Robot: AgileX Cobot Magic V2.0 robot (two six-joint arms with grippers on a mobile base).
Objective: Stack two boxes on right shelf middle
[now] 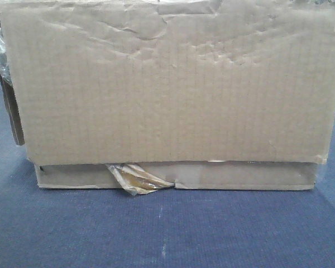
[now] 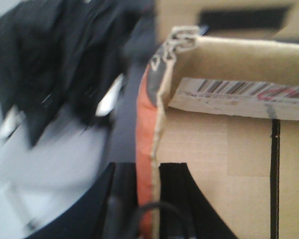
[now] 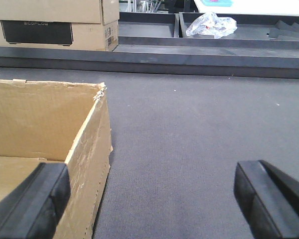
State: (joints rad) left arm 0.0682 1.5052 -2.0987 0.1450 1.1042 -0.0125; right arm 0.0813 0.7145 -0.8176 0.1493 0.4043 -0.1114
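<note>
Sitting on the soft blue-grey surface [image 1: 167,240], the open box [image 1: 167,89] has its front flap folded down over its wall, whose crumpled tape scrap [image 1: 137,180] pokes out in front; nothing is stacked here yet, and no shiny shelf shows in any view, so I think the box has yet to go there; the left pincer [image 2: 142,172] has a black finger on each side of a box wall and seems to pinch it tight, since a thin wall is easy to hold; that view is blurry; the right pincer [image 3: 149,174] is spread wide, one finger above the inside of the box, the other out over the surface, with the wall between them; I guess it must close there, so both arms lift evenly and nothing tips.
</note>
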